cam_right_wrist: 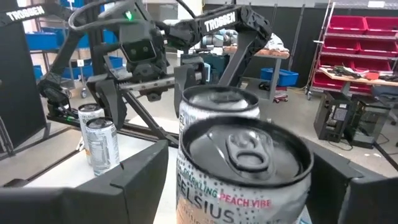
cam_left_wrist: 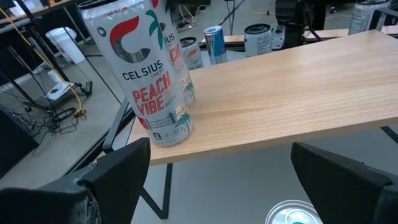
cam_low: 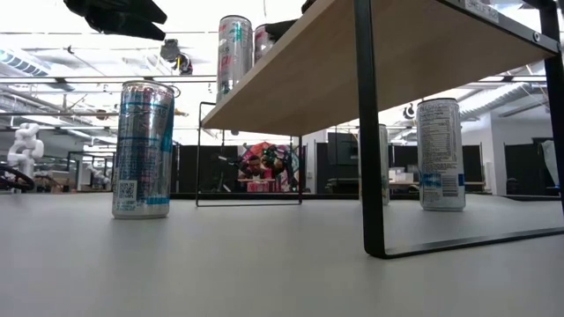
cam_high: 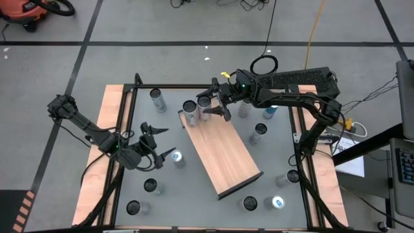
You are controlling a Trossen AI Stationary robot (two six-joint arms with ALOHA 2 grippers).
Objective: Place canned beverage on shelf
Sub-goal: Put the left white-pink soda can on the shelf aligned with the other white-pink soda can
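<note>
Grey tabletop [cam_high: 213, 197] is crossed by the shelf [cam_high: 223, 152] — two cans [cam_high: 189, 109] stood at its far end, right hand [cam_high: 215, 107] spread around one; left hand [cam_high: 157, 143] spread, nothing held.

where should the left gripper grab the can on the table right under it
Grip that can around its round side wall, about mid-height, coming straight down from above. It stands upright on the grey tabletop with its top facing up, beside the shelf, and the open left gripper hangs nearly over it, so its fingers can straddle the cylinder.
</note>
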